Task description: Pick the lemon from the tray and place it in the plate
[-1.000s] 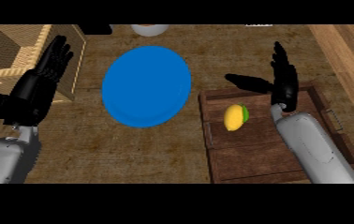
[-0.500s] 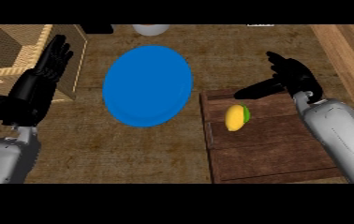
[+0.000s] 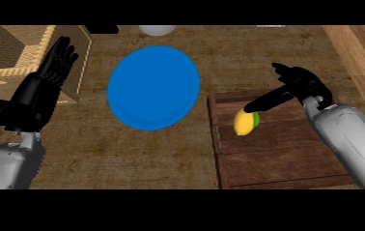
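We find the lemon (image 3: 245, 122) near the top left corner of the wooden tray (image 3: 285, 162), its long axis running up and down the view. Our right robot hand (image 3: 303, 83) sits just up and right of it, fingers spread and holding nothing, thumb reaching its top. The blue plate (image 3: 153, 87) lies left on the worktop (image 3: 107, 157); the left robot hand (image 3: 43, 87) rests open far left.

Light is reading dim and even, with no clear source direction. The counter (image 3: 214, 56) is looking muddy brown, with no glare on it. The blue plate (image 3: 153, 87) is showing flat and saturated, with no highlight. The black hands are blending into dark tones, losing detail.
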You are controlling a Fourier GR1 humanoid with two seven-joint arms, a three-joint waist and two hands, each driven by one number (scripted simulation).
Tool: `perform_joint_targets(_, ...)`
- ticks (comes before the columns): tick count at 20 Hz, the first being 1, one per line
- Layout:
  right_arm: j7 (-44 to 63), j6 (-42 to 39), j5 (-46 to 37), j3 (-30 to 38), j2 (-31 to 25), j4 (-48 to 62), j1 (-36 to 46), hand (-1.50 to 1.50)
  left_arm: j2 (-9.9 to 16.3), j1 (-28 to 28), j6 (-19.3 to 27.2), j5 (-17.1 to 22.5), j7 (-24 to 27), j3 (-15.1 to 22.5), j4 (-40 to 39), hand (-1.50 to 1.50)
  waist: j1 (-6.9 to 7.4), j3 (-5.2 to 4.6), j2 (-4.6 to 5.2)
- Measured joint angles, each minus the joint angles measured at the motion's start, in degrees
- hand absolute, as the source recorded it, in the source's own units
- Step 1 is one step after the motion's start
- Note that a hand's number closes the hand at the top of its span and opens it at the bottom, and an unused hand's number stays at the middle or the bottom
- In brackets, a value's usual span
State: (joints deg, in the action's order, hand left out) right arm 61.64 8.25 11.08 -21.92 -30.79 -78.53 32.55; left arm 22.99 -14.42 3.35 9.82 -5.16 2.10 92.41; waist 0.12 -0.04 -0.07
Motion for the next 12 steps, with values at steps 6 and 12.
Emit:
perform_joint_targets(6, 0.83, -2.17, -0.63, -1.91, 1.24, 3.34, -1.12, -1.5, -0.31, -0.28, -0.54, -0.9, -0.27, -0.55, -0.08, 0.0, 0.13, 0.01, 0.07)
perform_joint_targets(12, -0.17, -2.92, -2.7, -1.77, 4.41, 6.09, -3.72, -1.5, -1.41, -0.62, -0.83, -1.86, -1.12, -1.37, 0.34, 0.0, 0.02, 0.03, 0.06)
